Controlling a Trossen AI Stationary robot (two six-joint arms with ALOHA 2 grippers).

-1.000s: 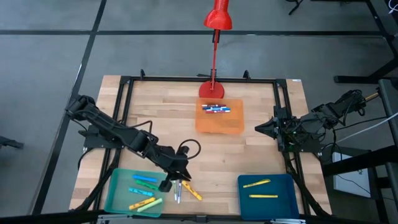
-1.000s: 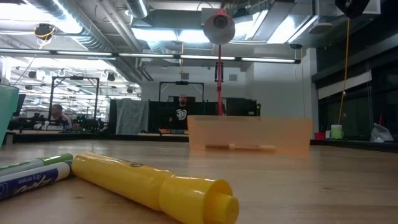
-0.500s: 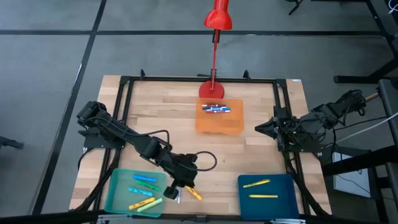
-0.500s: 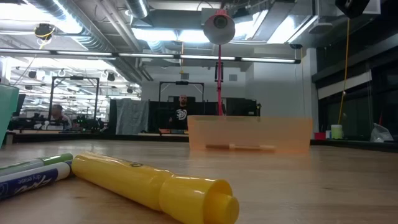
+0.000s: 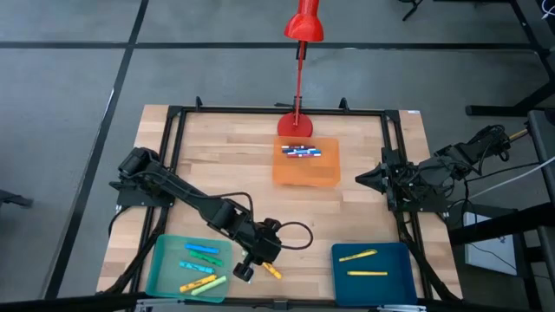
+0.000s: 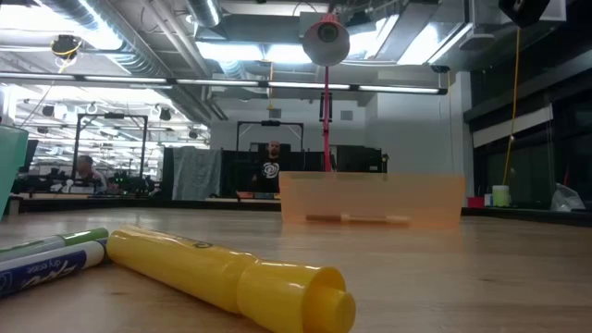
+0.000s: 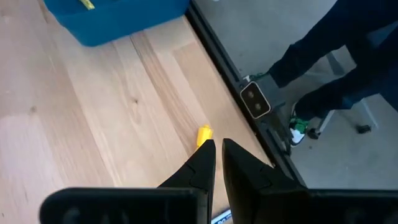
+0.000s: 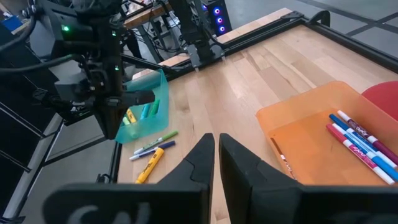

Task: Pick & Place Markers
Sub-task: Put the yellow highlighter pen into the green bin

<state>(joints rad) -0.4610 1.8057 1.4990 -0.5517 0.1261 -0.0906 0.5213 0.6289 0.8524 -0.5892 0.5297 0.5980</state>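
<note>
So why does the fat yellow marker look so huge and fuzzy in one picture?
In the low view the yellow marker lies right by the lens, so it looms large and soft; the see-through orange tray behind looks hazy. In the high view the same marker is tiny.

I see butcher-block table (image 5: 225,173), black frame round edge. On it: red lamp base (image 5: 295,124) far side, orange tray (image 5: 306,165) mid, teal tray (image 5: 178,269) near-left, blue tray (image 5: 375,269) near-right. Loose on wood just beside teal tray: yellow marker (image 6: 231,276), green-capped white marker (image 6: 51,259).
</note>
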